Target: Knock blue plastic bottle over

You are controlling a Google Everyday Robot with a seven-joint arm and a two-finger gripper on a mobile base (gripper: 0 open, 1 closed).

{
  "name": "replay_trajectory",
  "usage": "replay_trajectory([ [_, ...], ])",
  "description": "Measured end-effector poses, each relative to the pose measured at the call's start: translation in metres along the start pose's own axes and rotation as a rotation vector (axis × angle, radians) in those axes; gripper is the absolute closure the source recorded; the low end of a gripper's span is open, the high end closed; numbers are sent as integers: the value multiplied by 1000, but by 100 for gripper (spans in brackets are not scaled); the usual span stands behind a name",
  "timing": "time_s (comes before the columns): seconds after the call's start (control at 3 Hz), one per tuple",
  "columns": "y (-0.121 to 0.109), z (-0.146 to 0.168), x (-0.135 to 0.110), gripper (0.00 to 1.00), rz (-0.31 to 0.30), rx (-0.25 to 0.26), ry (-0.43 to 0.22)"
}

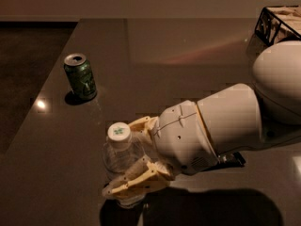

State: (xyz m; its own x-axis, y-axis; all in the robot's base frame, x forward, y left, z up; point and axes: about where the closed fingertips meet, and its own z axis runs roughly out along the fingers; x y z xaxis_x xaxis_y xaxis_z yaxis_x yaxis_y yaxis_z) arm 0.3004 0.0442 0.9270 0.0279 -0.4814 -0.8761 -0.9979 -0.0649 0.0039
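Note:
The blue plastic bottle (118, 147) is a small clear water bottle with a white cap. It stands upright near the front of the dark table (188, 69). My gripper (120, 160) has come in from the right and its two tan fingers straddle the bottle. One finger (142, 124) is behind it and the other finger (133, 182) crosses its lower front, touching or nearly touching it. The jaws are about half open. The bottle's lower part and label are mostly hidden by the front finger.
A green drink can (81, 76) stands upright at the left, well behind the bottle. A black wire basket (276, 23) sits at the far right corner. The table's left edge runs diagonally past the can, with dark floor beyond it.

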Motion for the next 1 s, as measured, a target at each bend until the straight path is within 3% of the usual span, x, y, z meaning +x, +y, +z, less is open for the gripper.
replay_trajectory([
  [0.33,-1,-3,-6,65,-2,-6,11],
  [0.67,-21,-23,-6,89,21,-30,56],
  [1.0,-63,-58,1,100,41,-19,166],
])
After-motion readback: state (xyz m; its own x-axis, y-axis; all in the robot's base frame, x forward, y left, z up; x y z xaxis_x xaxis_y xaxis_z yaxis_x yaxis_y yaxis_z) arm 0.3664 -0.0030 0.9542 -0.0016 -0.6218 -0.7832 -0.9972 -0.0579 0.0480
